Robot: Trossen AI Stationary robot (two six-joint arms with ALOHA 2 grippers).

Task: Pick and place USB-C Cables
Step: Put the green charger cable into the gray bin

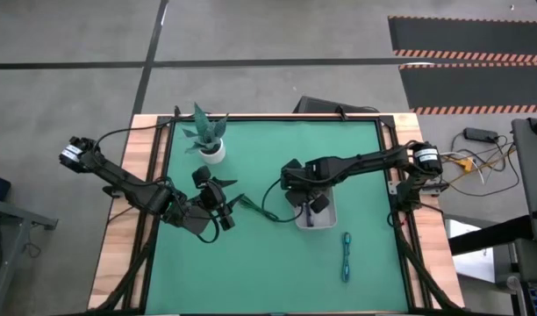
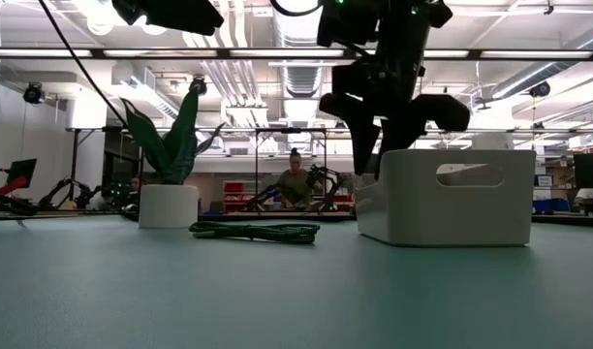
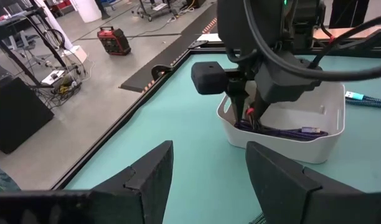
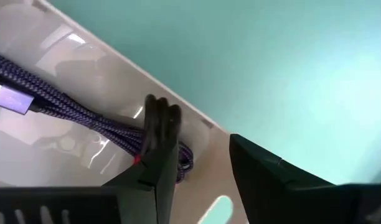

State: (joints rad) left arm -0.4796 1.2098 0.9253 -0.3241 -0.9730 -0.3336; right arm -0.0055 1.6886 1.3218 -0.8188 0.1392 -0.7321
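While its fingers stand apart, the right claw (image 4: 200, 177) hangs inside the tray over the navy cable (image 4: 66, 109).

The right arm reaches in from the far side of the white tray (image 1: 328, 213), its wrist bent steeply down so the right gripper (image 1: 313, 205) hangs just inside the tray's rim, jaws parted. The left arm stretches high over the surface toward the tray and stops well short of it; the left gripper (image 1: 225, 209) faces the tray with jaws spread wide, holding nothing.
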